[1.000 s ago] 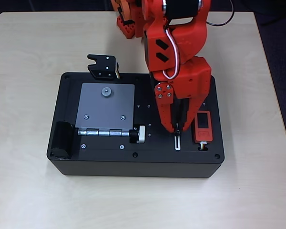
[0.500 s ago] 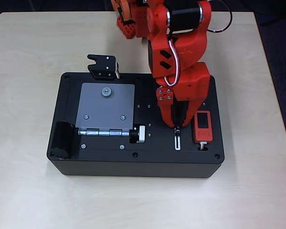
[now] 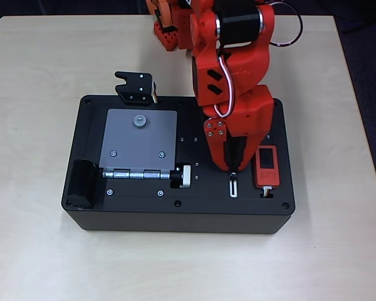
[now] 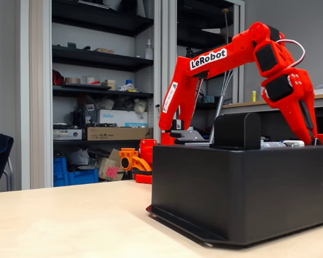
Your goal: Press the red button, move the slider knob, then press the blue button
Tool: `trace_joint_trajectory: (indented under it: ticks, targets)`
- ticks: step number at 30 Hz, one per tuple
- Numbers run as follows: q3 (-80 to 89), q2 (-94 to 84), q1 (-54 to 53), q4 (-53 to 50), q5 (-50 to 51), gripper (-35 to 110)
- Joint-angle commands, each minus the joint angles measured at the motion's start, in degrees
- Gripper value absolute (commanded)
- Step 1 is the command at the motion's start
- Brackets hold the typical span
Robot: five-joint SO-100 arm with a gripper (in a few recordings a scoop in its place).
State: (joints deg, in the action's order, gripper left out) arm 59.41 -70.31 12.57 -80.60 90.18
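Observation:
In the overhead view my red gripper (image 3: 232, 168) points down at the far end of the white-rimmed slider slot (image 3: 233, 187) on the black box (image 3: 175, 216). Its fingers are drawn together to a point, with no gap at the tips. The slider knob is not clear to see; it sits under or right at the fingertips. My arm's body covers the panel behind the slot, hiding the red button and the blue button. In the fixed view the gripper (image 4: 314, 138) comes down steeply onto the box top at the right edge.
A red rectangular device (image 3: 266, 166) lies just right of the gripper. Left of it are a silver-and-black knob (image 3: 182, 176), a grey hinged plate (image 3: 138, 141), a black latch (image 3: 136, 88) and a black cylinder (image 3: 83, 183). Bare table surrounds the box.
The gripper tip has stayed at about the same spot over the far end of the slot. The upper arm has shifted a little.

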Motion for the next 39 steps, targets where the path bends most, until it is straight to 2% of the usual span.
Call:
trace_joint_trajectory:
  ticks: [1, 14, 21, 39]
  targets:
    - [-2.90, 1.05, -0.44, -0.35, 0.18, 0]
    - [-17.14, 11.25, -1.14, -3.16, 0.18, 0]
    - [-19.07, 11.69, -1.05, -4.39, 0.88, 0]
    - [7.38, -15.56, 3.69, -3.08, 3.52, 1]
